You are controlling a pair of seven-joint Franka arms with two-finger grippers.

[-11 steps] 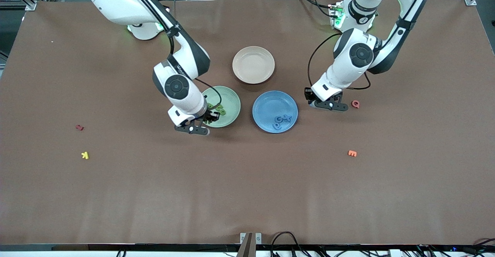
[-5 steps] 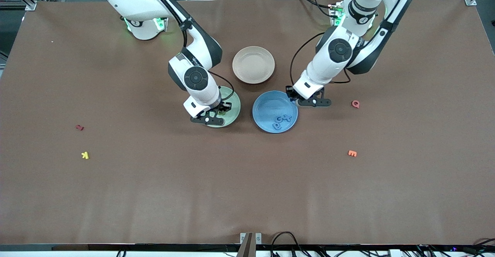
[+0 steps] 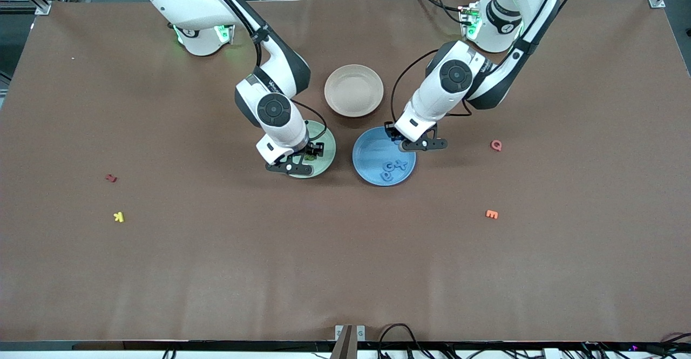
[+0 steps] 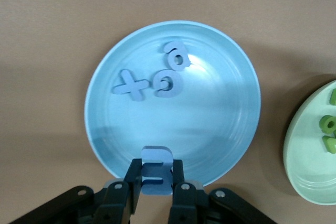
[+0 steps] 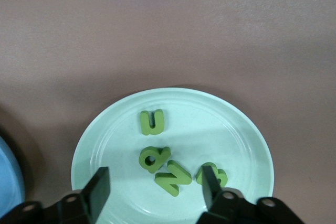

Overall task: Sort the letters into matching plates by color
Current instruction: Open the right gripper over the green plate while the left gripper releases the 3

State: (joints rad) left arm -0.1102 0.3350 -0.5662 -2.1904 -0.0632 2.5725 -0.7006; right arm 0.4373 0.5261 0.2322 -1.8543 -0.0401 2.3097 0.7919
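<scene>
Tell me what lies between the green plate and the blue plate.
Nothing: bare brown table separates the green plate from the blue plate, as the front view shows.

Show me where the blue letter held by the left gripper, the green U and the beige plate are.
blue letter (image 4: 156,178), left wrist view, on its face between the fingers.
green U (image 5: 153,122), right wrist view, on its base curve.
beige plate (image 3: 353,90), front view, on its bare middle.
</scene>
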